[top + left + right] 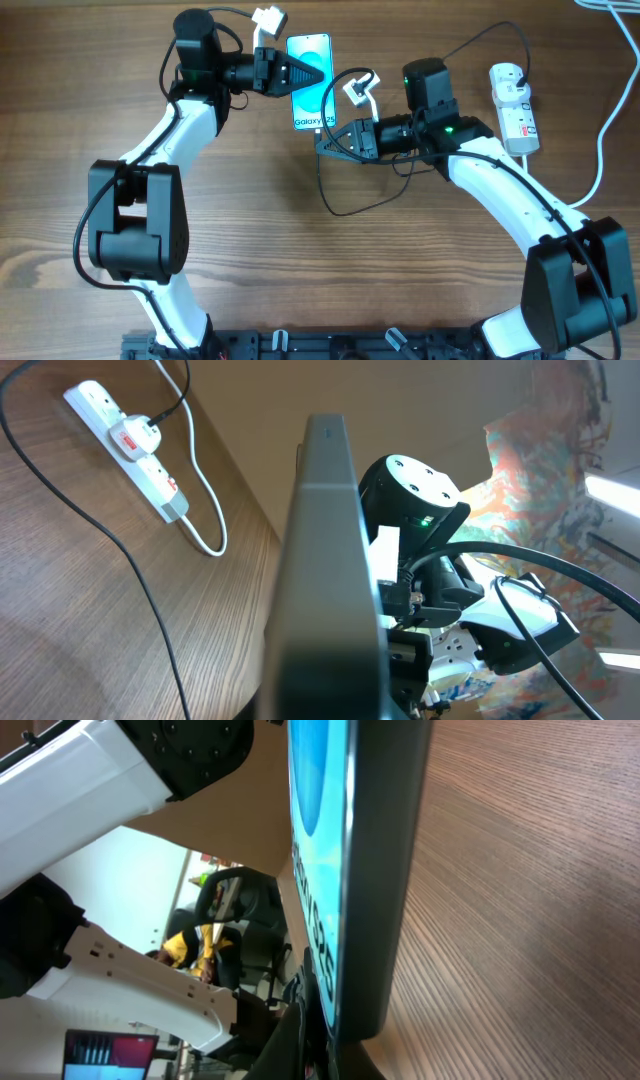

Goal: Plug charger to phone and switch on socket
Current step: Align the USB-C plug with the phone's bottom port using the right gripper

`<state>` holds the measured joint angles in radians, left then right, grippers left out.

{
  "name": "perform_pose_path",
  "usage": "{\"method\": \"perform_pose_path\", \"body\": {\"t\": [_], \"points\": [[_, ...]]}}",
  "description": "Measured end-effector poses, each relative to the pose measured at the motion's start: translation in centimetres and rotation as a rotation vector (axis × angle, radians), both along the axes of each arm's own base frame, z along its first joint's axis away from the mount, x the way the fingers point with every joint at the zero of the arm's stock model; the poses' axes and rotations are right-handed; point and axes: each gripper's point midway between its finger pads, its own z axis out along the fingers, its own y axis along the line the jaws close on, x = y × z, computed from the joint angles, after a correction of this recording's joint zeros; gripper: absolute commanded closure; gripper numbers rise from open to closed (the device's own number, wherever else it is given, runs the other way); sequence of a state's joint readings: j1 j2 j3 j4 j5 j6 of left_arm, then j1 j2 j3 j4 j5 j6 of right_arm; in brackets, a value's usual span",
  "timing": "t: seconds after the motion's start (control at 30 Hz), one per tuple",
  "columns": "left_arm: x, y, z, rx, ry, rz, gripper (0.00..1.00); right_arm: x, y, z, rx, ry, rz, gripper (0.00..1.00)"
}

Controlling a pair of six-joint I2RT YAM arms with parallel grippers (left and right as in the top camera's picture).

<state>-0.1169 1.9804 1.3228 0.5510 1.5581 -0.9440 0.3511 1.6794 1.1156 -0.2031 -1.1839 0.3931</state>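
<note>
The phone (312,62) has a turquoise screen and a white text strip at its near end. It is lifted flat at the table's back middle. My left gripper (300,72) is shut on its left side. The left wrist view shows it edge-on as a dark slab (330,560). My right gripper (335,140) sits at the phone's text end, shut on the charger cable just behind the plug. The phone's edge (385,870) runs down the middle of the right wrist view. The thin black charger cable (335,205) loops across the table to the white socket (515,105), also in the left wrist view (130,440).
A thick white lead (605,130) curves from the socket toward the table's right edge, also seen in the left wrist view (205,510). The charger cable (140,580) lies slack on the wood between the arms. Both arm bases stand at the front edge.
</note>
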Motion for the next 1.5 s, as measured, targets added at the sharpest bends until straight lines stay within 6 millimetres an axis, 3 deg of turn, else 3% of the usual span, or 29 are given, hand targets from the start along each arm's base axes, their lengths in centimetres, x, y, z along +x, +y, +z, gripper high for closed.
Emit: {"method": "perform_pose_path", "body": {"t": [0.93, 1.5], "points": [[0.01, 0.00, 0.00, 0.000, 0.000, 0.000, 0.96, 0.13, 0.57, -0.25, -0.020, -0.005, -0.015, 0.96], [0.21, -0.02, -0.02, 0.001, -0.001, 0.013, 0.96, 0.34, -0.06, 0.11, 0.000, 0.007, -0.015, 0.96]]}}
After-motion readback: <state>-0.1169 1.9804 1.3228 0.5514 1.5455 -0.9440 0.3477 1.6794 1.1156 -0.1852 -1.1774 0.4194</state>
